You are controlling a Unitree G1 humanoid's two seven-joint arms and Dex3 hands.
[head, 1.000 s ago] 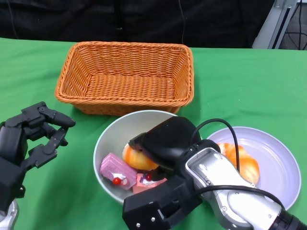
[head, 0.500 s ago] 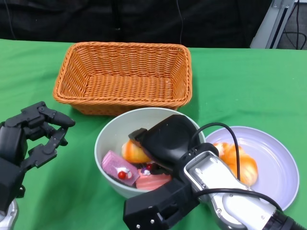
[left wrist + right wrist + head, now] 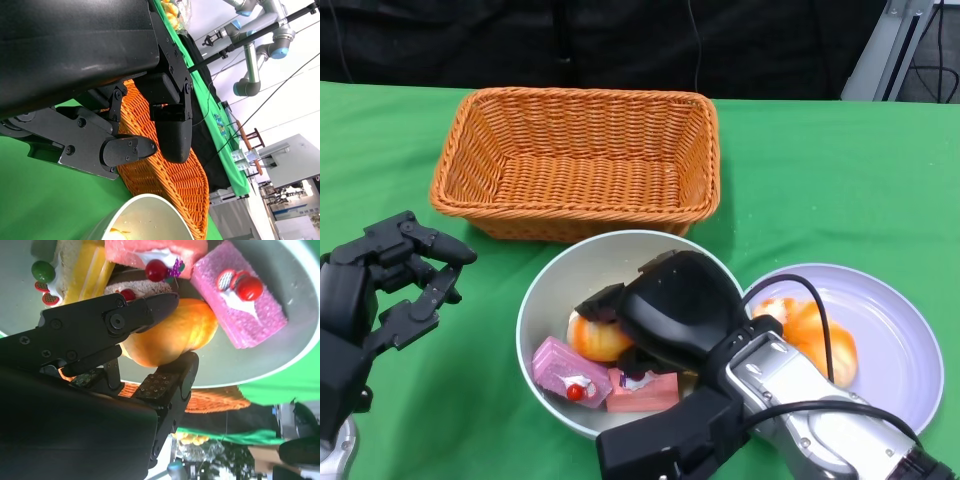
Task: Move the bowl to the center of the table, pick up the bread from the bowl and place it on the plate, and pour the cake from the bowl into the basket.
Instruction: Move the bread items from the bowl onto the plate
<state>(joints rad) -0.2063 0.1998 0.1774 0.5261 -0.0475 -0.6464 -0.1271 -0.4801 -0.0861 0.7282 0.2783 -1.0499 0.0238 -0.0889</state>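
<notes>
Two glossy orange bread rolls show: one on the smooth lilac plate (image 3: 880,345), one, the bread (image 3: 597,335), in the pale round bowl (image 3: 552,290) beside spongy pink cake (image 3: 567,366) slices. Its rounded body shows a clear long axis. The right hand (image 3: 665,310) reaches into the bowl, its fingers (image 3: 172,382) clamped on either side of the bread. Just beyond stands the woven basket (image 3: 578,160). The left hand (image 3: 390,275) hovers over green cloth, fingers apart.

Overhead head view; close wrist views, shared bowl (image 3: 545,300)
</notes>
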